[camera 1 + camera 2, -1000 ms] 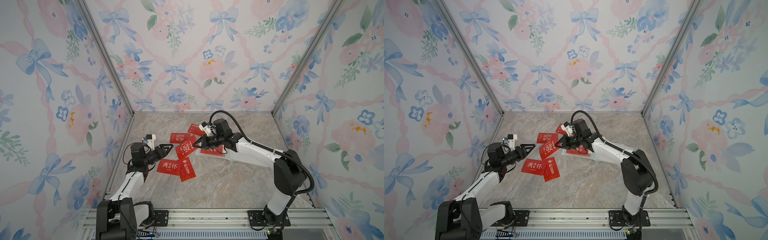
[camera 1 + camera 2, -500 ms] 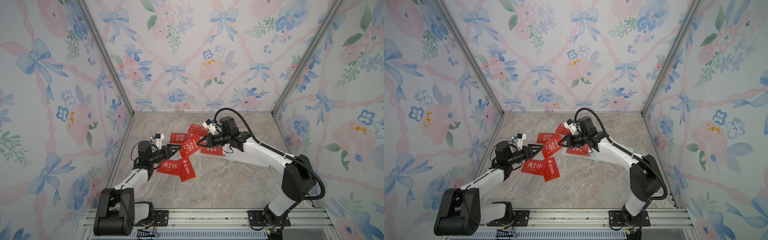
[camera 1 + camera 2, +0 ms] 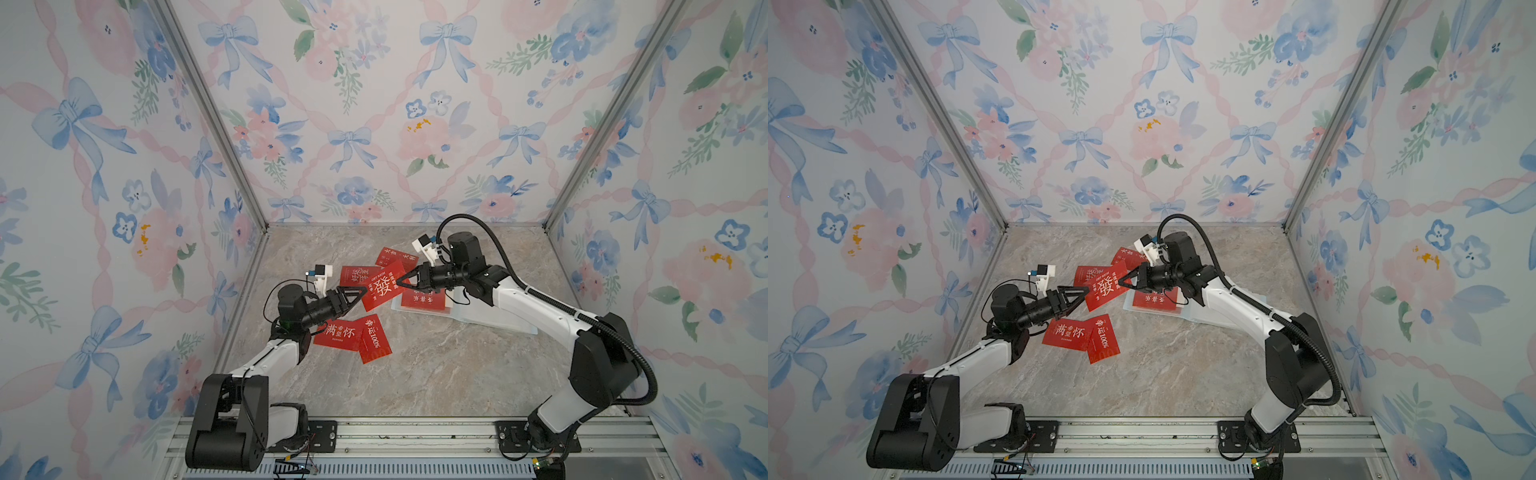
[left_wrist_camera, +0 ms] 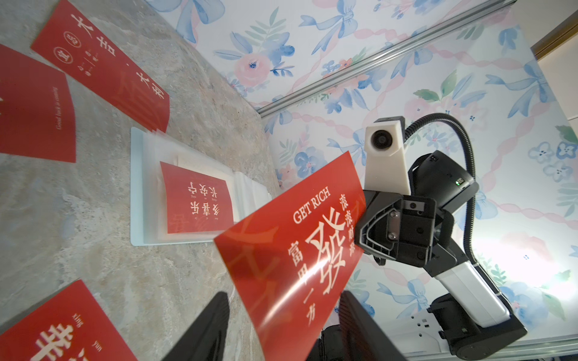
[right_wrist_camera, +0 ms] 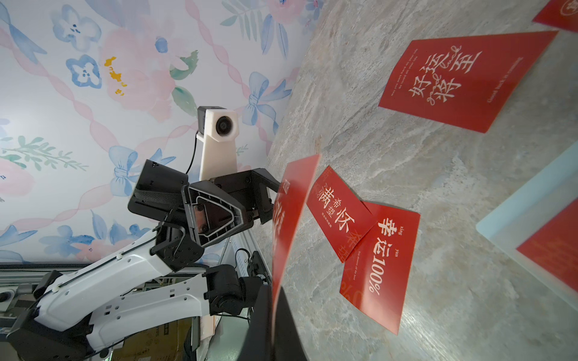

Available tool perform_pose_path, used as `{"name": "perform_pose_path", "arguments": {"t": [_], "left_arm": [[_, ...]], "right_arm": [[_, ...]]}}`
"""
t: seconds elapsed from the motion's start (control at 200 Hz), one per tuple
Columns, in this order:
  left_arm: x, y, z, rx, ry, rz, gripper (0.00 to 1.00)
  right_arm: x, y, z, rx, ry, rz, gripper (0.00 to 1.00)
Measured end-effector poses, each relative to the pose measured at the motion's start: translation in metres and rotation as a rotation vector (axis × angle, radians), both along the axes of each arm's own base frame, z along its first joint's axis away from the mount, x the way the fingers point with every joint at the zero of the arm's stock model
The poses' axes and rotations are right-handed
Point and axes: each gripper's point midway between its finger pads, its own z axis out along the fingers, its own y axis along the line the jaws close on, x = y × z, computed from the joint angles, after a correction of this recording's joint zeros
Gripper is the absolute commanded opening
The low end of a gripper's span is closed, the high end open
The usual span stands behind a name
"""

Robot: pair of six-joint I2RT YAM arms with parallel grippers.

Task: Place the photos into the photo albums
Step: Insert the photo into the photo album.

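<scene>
Reaching forward since a second ago, the left gripper point(image 3: 360, 294) now brackets the free edge of the GET RICH card point(image 3: 381, 288) with its jaws apart. The right gripper point(image 3: 400, 281) is clamped on the opposite edge, holding the card aloft just beside the photo album point(image 4: 137, 193). Glossy red with white characters, the card looks light, thin, bendy and slippery, so I judge a pinch well inside an edge safest.

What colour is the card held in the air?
Red card with white lettering; left wrist view shows best.

Red GET RICH photo point(image 3: 382, 286) aloft; other red photos point(image 3: 338, 334) flat beside perhaps-open pale album point(image 4: 136, 187).
</scene>
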Motion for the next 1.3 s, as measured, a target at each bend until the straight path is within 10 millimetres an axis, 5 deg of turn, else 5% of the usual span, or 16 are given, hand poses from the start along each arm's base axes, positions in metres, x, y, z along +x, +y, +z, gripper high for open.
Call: {"name": "perform_pose_path", "arguments": {"t": [0.4, 0.625, 0.795, 1.295], "left_arm": [[-0.005, -0.012, 0.019, -0.075, -0.008, -0.036, 0.43], [-0.004, -0.013, 0.019, -0.084, 0.001, -0.038, 0.24], [-0.003, -0.015, 0.018, -0.087, 0.007, -0.047, 0.0], [0.001, -0.025, 0.007, -0.082, 0.048, -0.074, 0.0]], "right_arm": [[0.002, 0.0, 0.006, 0.031, 0.004, -0.018, 0.02], [0.0, -0.011, 0.003, 0.023, 0.003, -0.032, 0.03], [-0.002, -0.015, -0.004, 0.007, 0.01, -0.032, 0.03], [0.001, -0.025, -0.02, -0.067, 0.001, -0.066, 0.02]]}}
